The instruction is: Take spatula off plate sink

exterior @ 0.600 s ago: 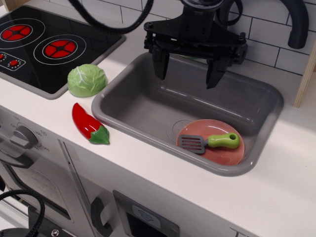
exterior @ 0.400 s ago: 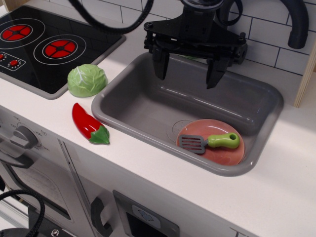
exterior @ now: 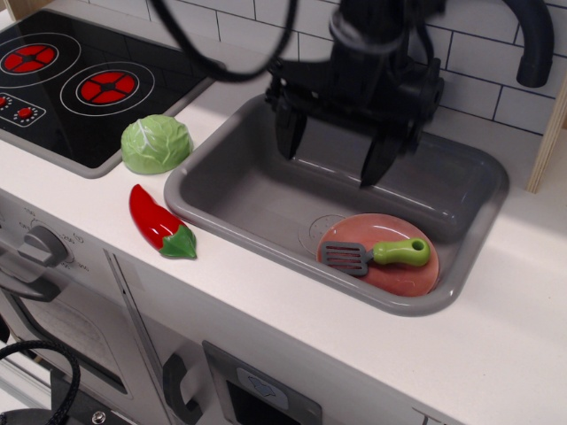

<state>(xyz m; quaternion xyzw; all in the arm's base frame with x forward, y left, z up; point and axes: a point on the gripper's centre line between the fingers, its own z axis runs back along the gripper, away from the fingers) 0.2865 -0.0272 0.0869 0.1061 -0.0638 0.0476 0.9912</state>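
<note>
The spatula (exterior: 376,255) lies flat on the salmon-pink plate (exterior: 406,280), with its dark slotted blade to the left and its green handle to the right. The plate rests in the front right corner of the grey sink (exterior: 230,190). My gripper (exterior: 330,159) hangs open and empty over the back middle of the sink, above and to the left of the plate. Its two black fingers (exterior: 288,133) point down, wide apart.
A green cabbage (exterior: 157,143) and a red pepper (exterior: 159,223) lie on the counter left of the sink. A black stovetop (exterior: 80,80) is at the far left. A dark faucet (exterior: 536,40) stands at the back right, in front of a tiled wall.
My gripper has dropped lower into the sink and tilted a little, its right finger now closer to the plate. The spatula and the plate have not moved.
</note>
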